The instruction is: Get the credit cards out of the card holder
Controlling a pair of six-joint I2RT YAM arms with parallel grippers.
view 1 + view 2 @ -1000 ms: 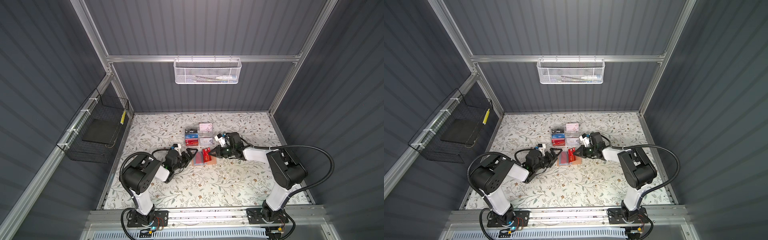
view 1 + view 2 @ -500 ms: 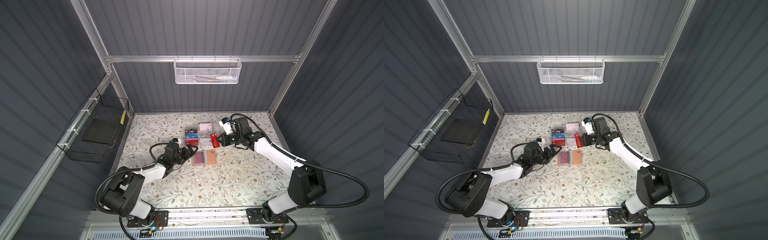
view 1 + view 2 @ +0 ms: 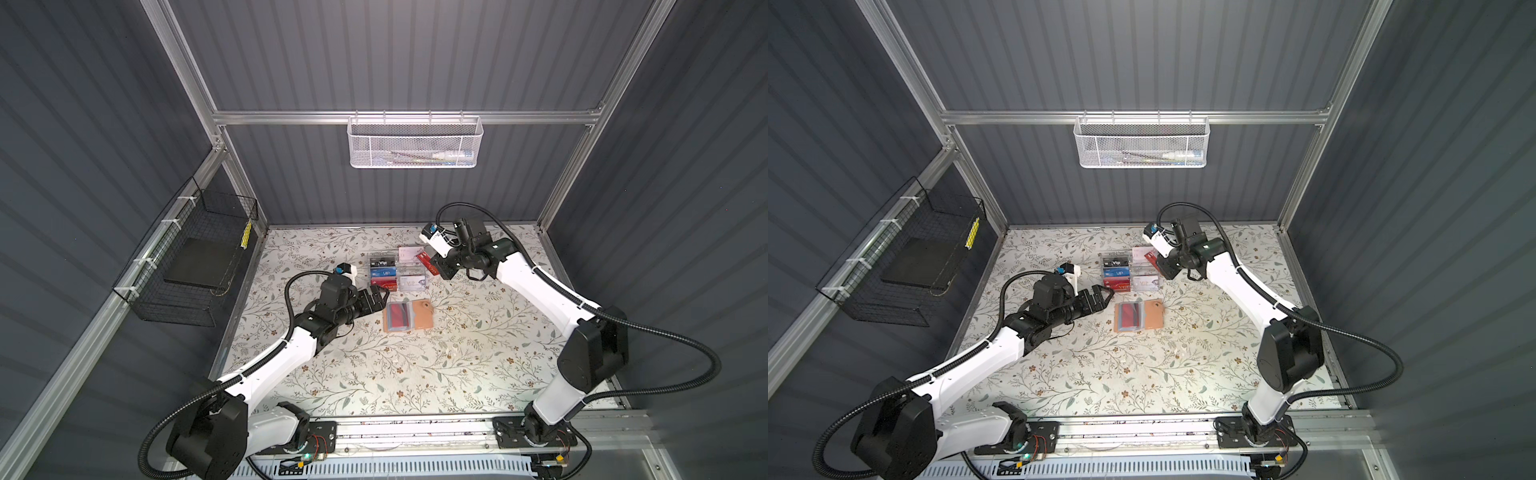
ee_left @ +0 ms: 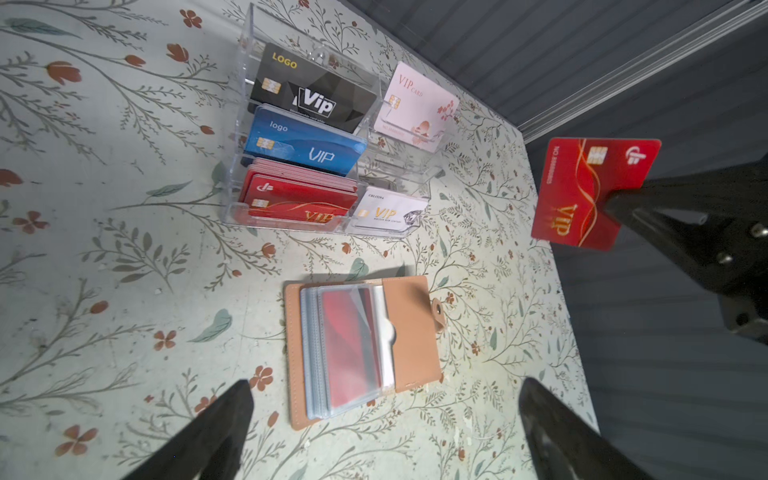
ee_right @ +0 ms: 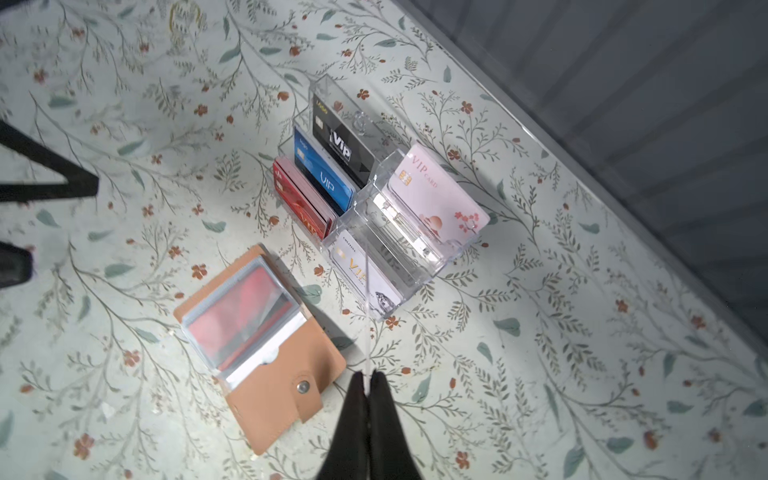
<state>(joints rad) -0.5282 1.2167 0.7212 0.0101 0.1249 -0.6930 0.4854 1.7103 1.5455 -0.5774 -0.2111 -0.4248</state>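
A: Right claw (image 5: 365, 380), state?

B: Pinched together on a red card (image 4: 590, 187), gripped at one edge. The right wrist view shows the card edge-on between the tips. The card is off the table (image 3: 374, 374). In both top views it hangs just beside the right end of the rack (image 4: 291, 222), apart from the holder (image 4: 411, 324).

A: Left claw (image 3: 380, 299)?

B: Jaws wide apart, nothing between them. It sits just left of the holder with its tips facing it. No contact that I can make out.

A: Holder position?

B: Flat on the table and open, just in front of the rack. The snap tab is on the bare flap, the side away from the left claw. Clear sleeves are stacked on the other half. A sleeved card (image 4: 349, 345), red, shows through the top sleeve. I cannot tell whether more lie under it.

A: Rack contents?

B: One column holds black, blue and a red stack. The other holds pink at the back and white at the front. All stand upright in their tiers.
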